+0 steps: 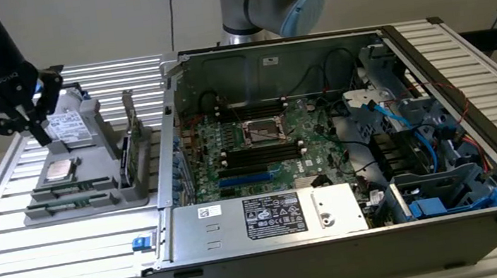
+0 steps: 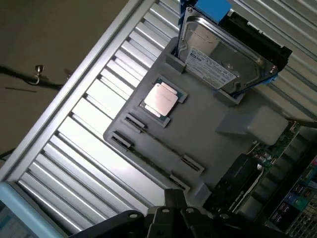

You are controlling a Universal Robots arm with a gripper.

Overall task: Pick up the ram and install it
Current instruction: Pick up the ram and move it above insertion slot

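The ram (image 1: 67,188) lies edge-up in the front slots of a grey holder (image 1: 91,174) on the slatted table, at the exterior view's left. In the wrist view the ram (image 2: 162,142) shows as a thin dark strip between two end clips, and a second strip runs parallel beside it. My gripper (image 1: 40,130) hangs above the front of the holder, near the ram, well clear of the hard drive. Its dark fingers (image 2: 174,204) stand together with nothing between them.
The holder also carries a silver hard drive (image 1: 70,125), a CPU (image 1: 61,169) and an upright expansion card (image 1: 131,135). An open computer case (image 1: 388,36) stands at the exterior view's right, with its motherboard (image 1: 309,128) and dark memory slots (image 1: 260,155) exposed.
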